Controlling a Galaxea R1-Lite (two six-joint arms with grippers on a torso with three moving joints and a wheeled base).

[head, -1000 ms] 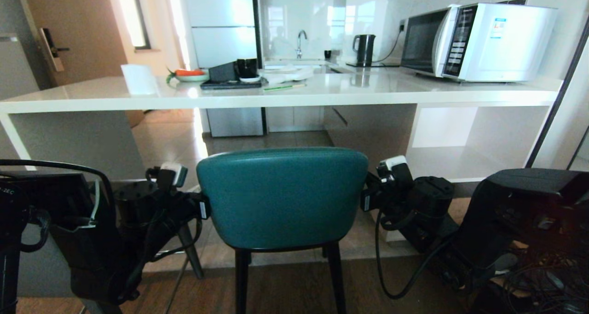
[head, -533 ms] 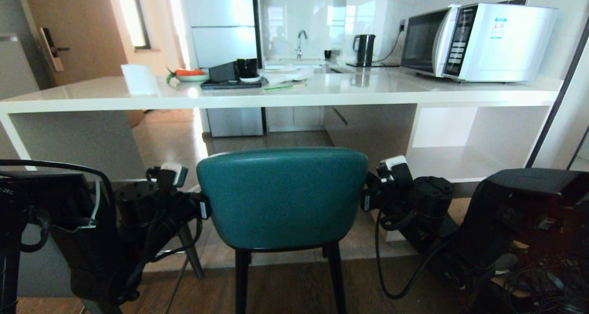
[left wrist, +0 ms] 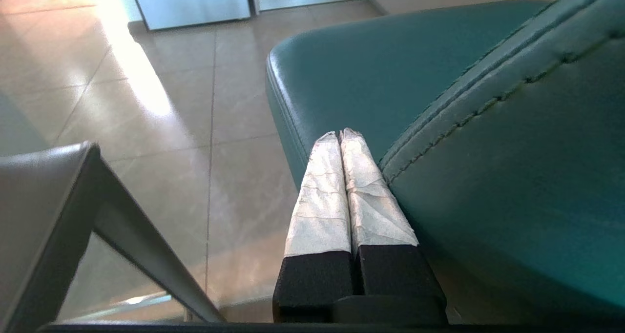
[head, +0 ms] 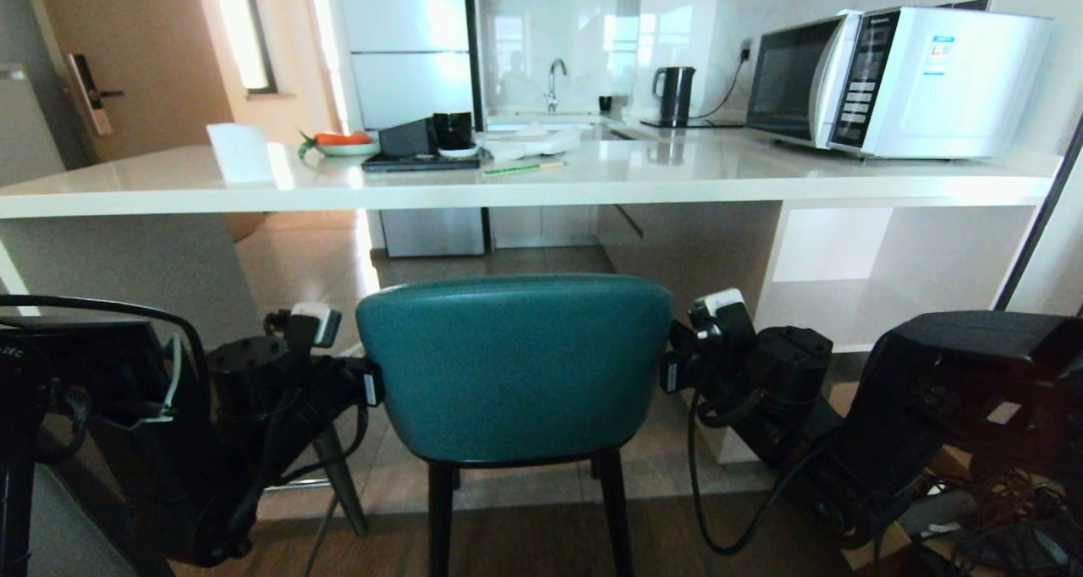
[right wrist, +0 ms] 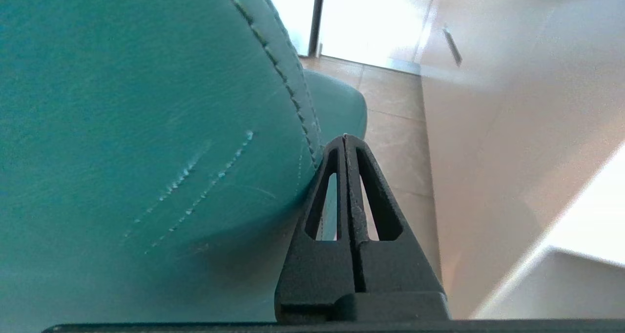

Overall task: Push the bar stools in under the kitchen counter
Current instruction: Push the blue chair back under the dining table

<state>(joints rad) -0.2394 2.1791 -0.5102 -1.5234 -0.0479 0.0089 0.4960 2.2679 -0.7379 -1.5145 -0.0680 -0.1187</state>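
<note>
Two hands braced on the teal stool, push under way

Two closed hands flank the teal stool (head: 514, 365): my left hand (left wrist: 343, 134), fingers pressed together, rests against its back's left edge, my right hand (right wrist: 345, 137), likewise shut, against the right edge. The stool stands short of the tabletop (head: 525, 184), its seat not yet under. Next I judge an even forward push is needed, both sides matched so it doesn't swivel.

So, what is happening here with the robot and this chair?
The robot stands behind the teal stool, with its left gripper and right gripper shut and pressed against the two sides of the backrest. The stool faces the white counter but is not yet under it. A grey stool stands beside the left gripper, untouched.
</note>
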